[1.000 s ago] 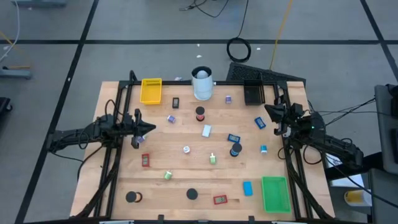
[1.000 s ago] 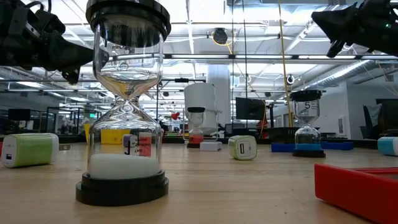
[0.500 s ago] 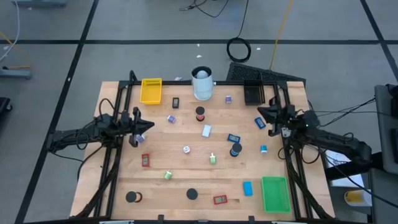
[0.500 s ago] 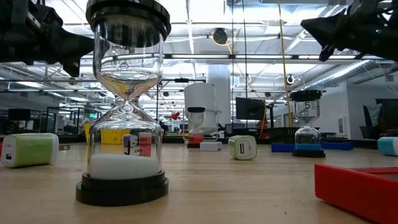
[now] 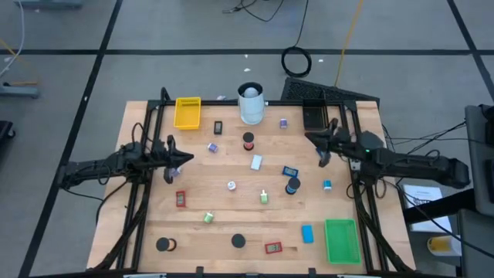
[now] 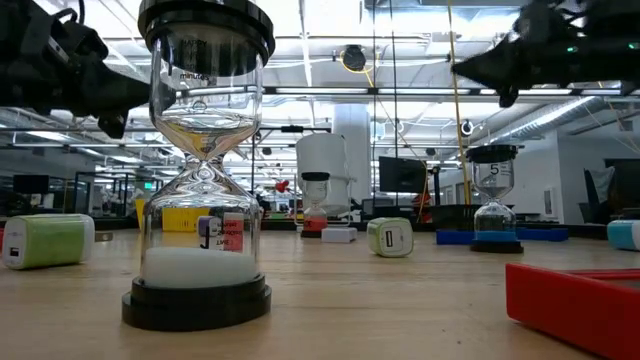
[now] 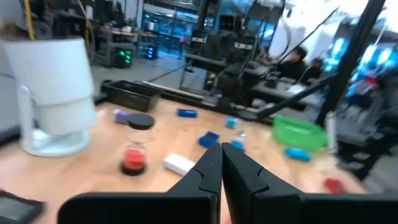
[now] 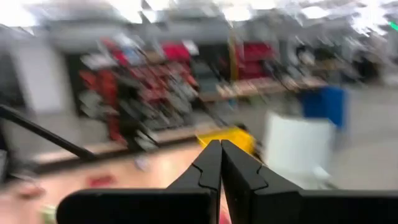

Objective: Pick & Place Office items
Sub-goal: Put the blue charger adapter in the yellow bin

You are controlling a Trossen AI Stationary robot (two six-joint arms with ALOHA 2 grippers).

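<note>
The office items lie scattered on the wooden table: a red-based sand timer (image 5: pixel 248 140), a white block (image 5: pixel 256 162), a blue clip (image 5: pixel 290 171), a black-topped timer (image 5: pixel 292 186), green blocks (image 5: pixel 264 197), red clips (image 5: pixel 181 198) and black discs (image 5: pixel 238 241). My left gripper (image 5: pixel 187 158) is shut and hovers above the table's left side, touching nothing. My right gripper (image 5: pixel 310 139) is also shut and hangs in the air over the right part, above a blue block's place. In the low view a big sand timer (image 6: pixel 205 170) stands close, and both grippers show high above the table.
A tall white cylinder (image 5: pixel 250 104) stands at the far edge between a yellow tray (image 5: pixel 187 113) and a black tray (image 5: pixel 312 116). A green tray (image 5: pixel 341 239) sits at the near right corner. Black frame rails run along both table sides.
My right gripper has moved toward the table's left edge, from the right rail out over the tabletop, staying shut and high. The items have kept their places.
</note>
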